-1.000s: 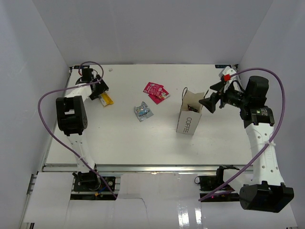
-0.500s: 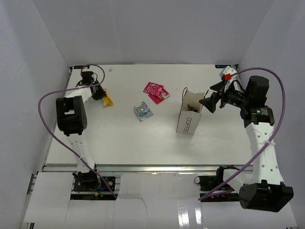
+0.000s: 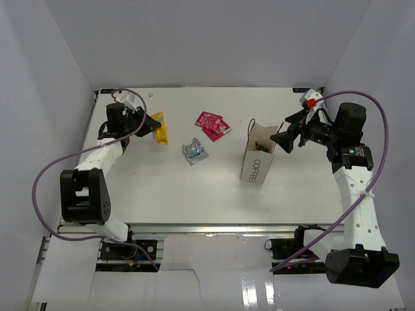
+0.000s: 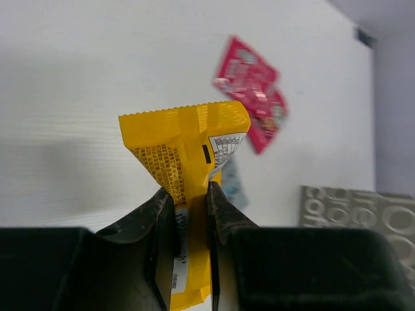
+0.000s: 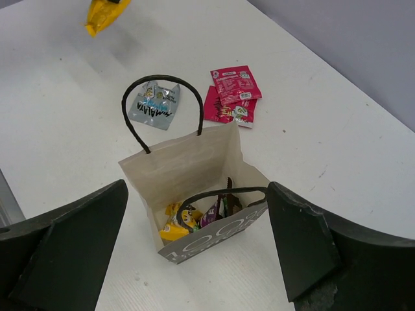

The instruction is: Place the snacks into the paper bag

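My left gripper (image 3: 153, 122) (image 4: 189, 193) is shut on a yellow snack packet (image 3: 160, 129) (image 4: 184, 146), held off the table at the back left; it also shows in the right wrist view (image 5: 102, 13). Two red-pink packets (image 3: 213, 124) (image 5: 232, 94) (image 4: 255, 92) and a silver-blue one (image 3: 194, 151) (image 5: 154, 106) lie on the table in the middle. The white paper bag (image 3: 258, 157) (image 5: 189, 167) stands upright and open, with a yellow (image 5: 176, 219), a purple (image 5: 214, 211) and a dark brown packet inside. My right gripper (image 3: 281, 139) (image 5: 198, 236) hovers open over the bag, holding nothing.
White walls (image 3: 58, 78) close in the table on the left, back and right. A metal rail (image 3: 207, 228) runs along the front edge. Purple cables (image 3: 48, 168) loop off both arms.
My left gripper closed on the yellow packet, lifted it off the table and swung it right. The right arm and the bag stayed still.
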